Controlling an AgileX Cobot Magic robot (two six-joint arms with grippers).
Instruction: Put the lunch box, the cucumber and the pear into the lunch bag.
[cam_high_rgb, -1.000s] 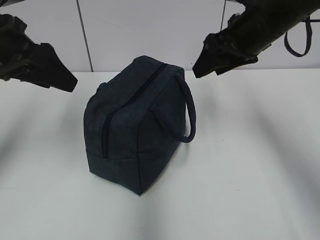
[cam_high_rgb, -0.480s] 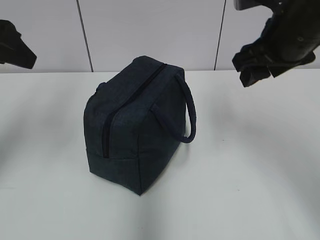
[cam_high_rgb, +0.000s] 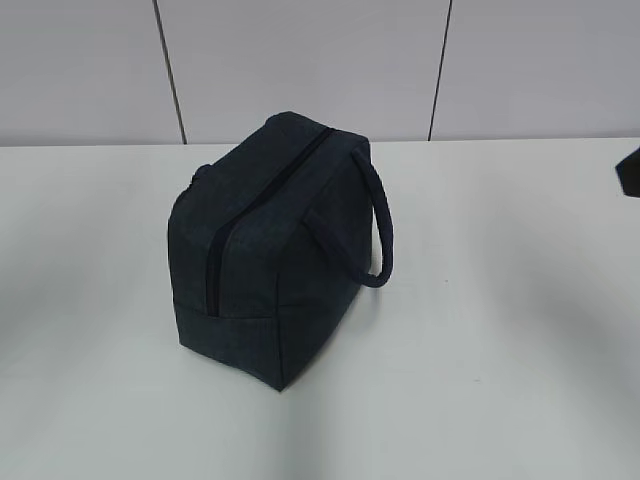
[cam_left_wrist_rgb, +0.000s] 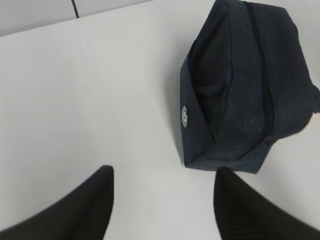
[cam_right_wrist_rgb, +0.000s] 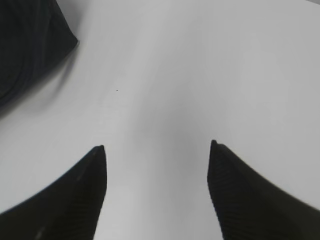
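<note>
The dark navy lunch bag (cam_high_rgb: 270, 245) stands alone in the middle of the white table, its top zipper shut and one looped handle hanging on its right side. The left wrist view has the lunch bag (cam_left_wrist_rgb: 240, 85) at the upper right, with my left gripper (cam_left_wrist_rgb: 165, 172) open over bare table just short of the bag's near corner. My right gripper (cam_right_wrist_rgb: 157, 146) is open above bare table, and a corner of the lunch bag (cam_right_wrist_rgb: 30, 45) shows at that view's upper left. The lunch box, the cucumber and the pear are out of view.
A white table (cam_high_rgb: 500, 350) spreads around the bag. A pale panelled wall (cam_high_rgb: 300, 60) stands behind it. A dark bit of the right arm (cam_high_rgb: 630, 170) shows at the right edge of the exterior view.
Both arms have pulled back from above the bag: the left one has left the exterior view, and the right one has withdrawn to the right edge. The bag has not moved.
</note>
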